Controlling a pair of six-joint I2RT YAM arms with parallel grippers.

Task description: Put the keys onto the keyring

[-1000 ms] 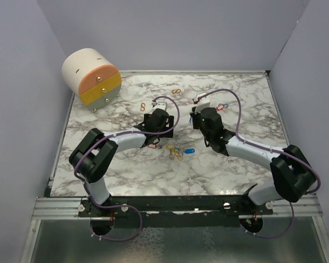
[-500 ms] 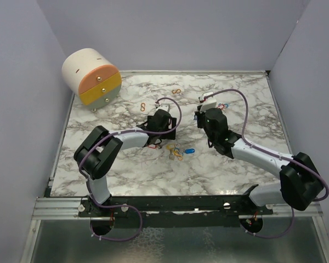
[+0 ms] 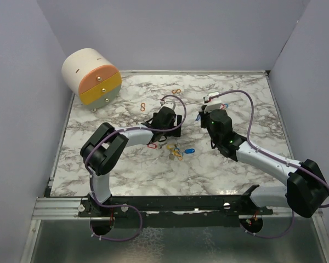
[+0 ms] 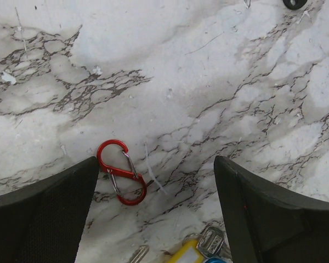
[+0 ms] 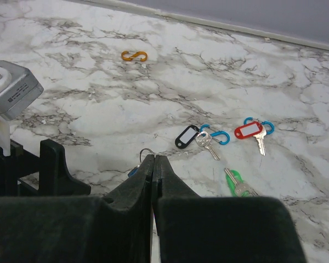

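Left jaws wide above red clip (image 4: 122,179) — right jaws closed.

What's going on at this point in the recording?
The left gripper hangs open over a red S-clip on the marble table, touching nothing. The right gripper is shut, a thin wire ring at its tips; whether it grips it is unclear. Tagged keys lie loose nearby.
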